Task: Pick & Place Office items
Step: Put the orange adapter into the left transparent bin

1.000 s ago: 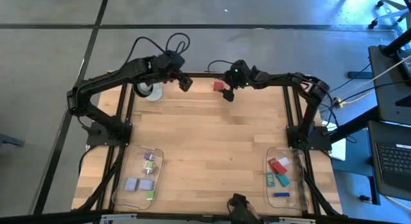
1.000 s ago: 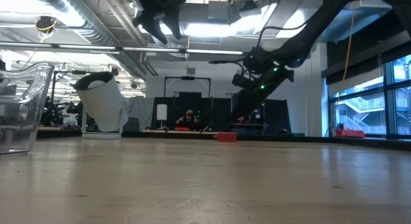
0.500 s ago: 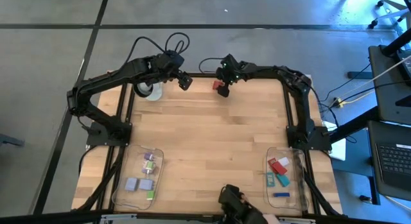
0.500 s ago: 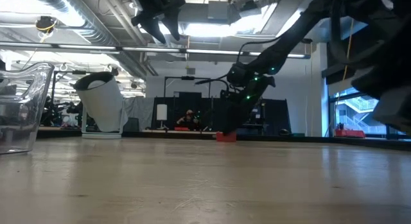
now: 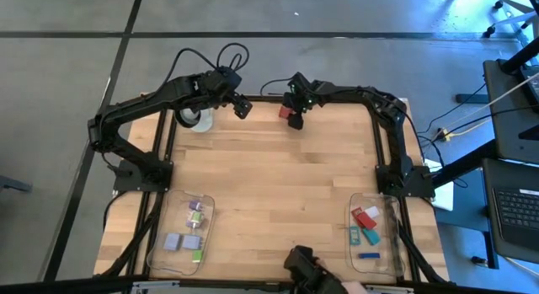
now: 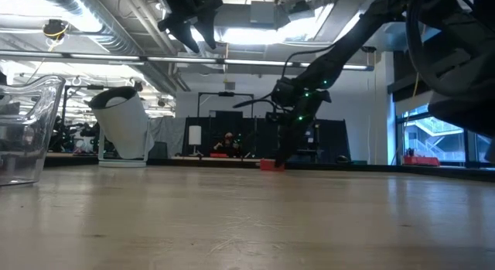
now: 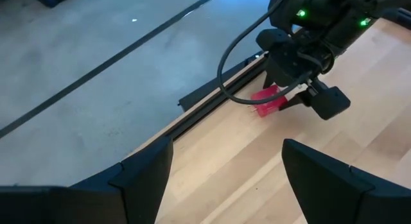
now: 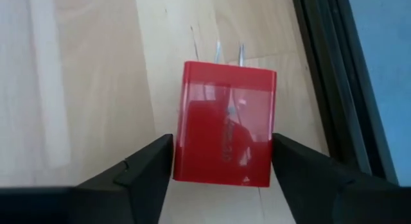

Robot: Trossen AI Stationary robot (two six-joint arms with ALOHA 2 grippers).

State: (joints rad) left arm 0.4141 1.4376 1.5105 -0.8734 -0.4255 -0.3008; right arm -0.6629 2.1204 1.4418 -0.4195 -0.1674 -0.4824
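A red block with two metal prongs (image 8: 225,121) lies flat on the wood near the table's far edge (image 5: 285,111). My right gripper (image 8: 223,137) is down at it from above (image 6: 280,158). Its fingers are open and stand close on either side of the block. My left gripper (image 5: 242,109) hangs open high above the far left part of the table (image 6: 189,26) and holds nothing. Other small pieces lie in two clear trays: lavender and green ones on the left (image 5: 187,231), red, white, teal and blue ones on the right (image 5: 368,229). My right gripper's fingers (image 8: 151,163) flank the two long sides of the red block (image 8: 183,131), coming from above and pointing down. The block rests on the table. I cannot tell whether the fingers touch it.
A white round object with a dark centre (image 5: 194,119) stands at the far left edge, close to my left arm. The clear trays (image 5: 160,252) (image 5: 392,243) sit at the near left and near right corners. A dark bulky shape (image 5: 305,269) shows at the near edge.
My right gripper has moved toward the table's far left and come down from above the red block to table level, its fingers now around the block. The red block has stayed in place. A dark shape has grown larger at the near edge.
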